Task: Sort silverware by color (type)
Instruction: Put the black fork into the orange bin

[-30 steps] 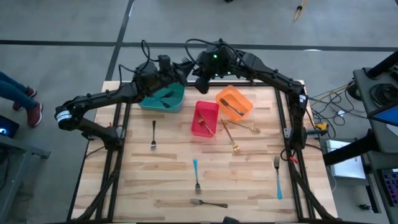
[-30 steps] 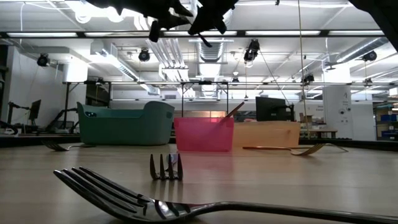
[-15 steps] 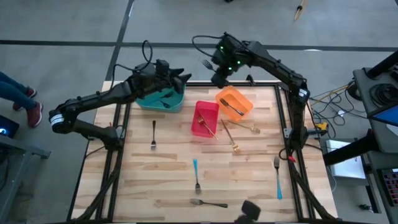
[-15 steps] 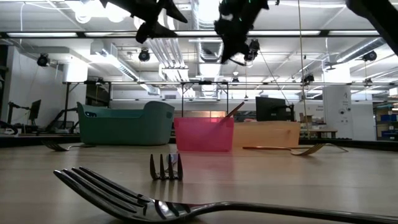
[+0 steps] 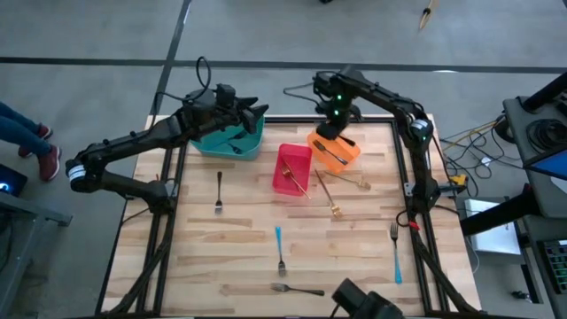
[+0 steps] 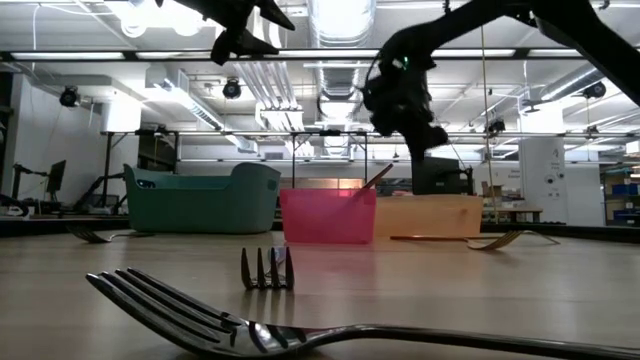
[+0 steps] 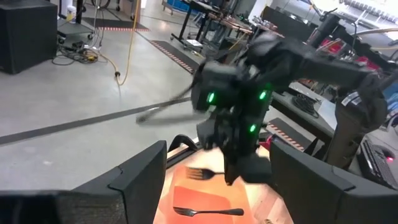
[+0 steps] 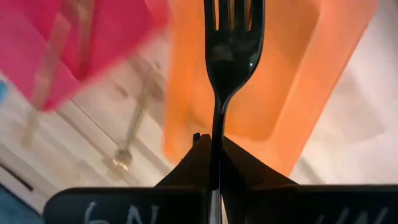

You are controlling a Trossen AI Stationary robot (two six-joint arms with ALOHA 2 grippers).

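Right tool [image 8: 214,155] clenched on a dark fork [image 8: 229,56], tines forward, directly above the orange bin [image 5: 334,147]. Left tool [image 5: 258,113] released, holding nothing, over the teal bin [image 5: 232,140]. Other forks scattered across the worktop [image 5: 248,239].

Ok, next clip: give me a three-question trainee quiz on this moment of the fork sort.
1. True or false: the right gripper holds a fork over the orange bin.
2. Which bin is the left gripper above? A red, B teal, C orange.
3. Fill in: the two loose forks on the table nearest the red bin are ____ coloured.

Key: 1 true, its jaws are shut on the dark fork. 2 B, the teal bin, with jaws open and empty. 3 gold; one gold fork lies right beside the red bin.
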